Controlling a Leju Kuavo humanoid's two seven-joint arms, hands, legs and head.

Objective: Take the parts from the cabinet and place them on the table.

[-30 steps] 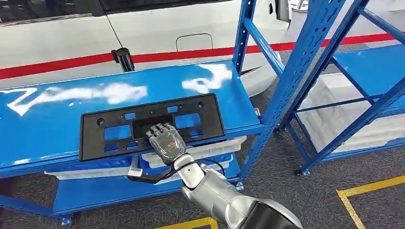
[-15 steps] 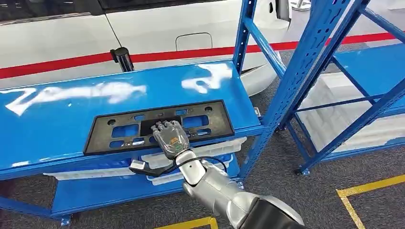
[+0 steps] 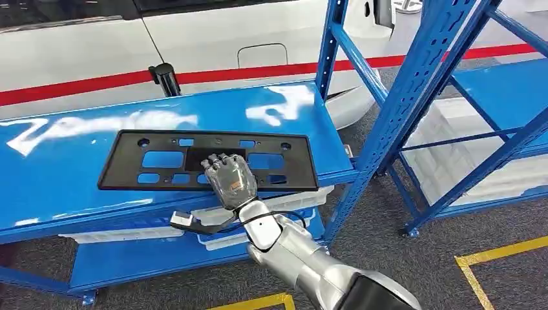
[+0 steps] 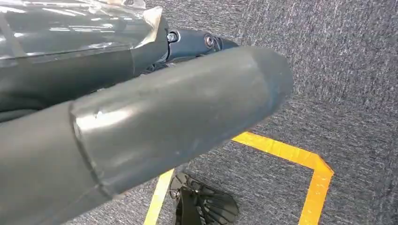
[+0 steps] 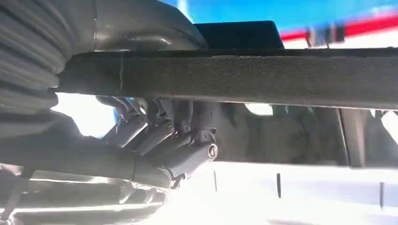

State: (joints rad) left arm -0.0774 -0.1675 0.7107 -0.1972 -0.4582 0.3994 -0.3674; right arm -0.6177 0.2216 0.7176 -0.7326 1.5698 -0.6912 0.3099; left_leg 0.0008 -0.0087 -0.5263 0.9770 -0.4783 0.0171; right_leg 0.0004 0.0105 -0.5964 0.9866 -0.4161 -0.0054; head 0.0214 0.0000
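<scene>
Fingers of my right hand curl around the near edge of the black plate, gripping it on the glossy blue shelf (a white car behind). My left hand hangs above grey carpet; its grasp I can't tell.

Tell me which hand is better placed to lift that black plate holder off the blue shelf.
The right hand. It already grips the near edge of the black plate holder on the blue shelf. The left hand hangs over the floor, away from the shelf.
</scene>
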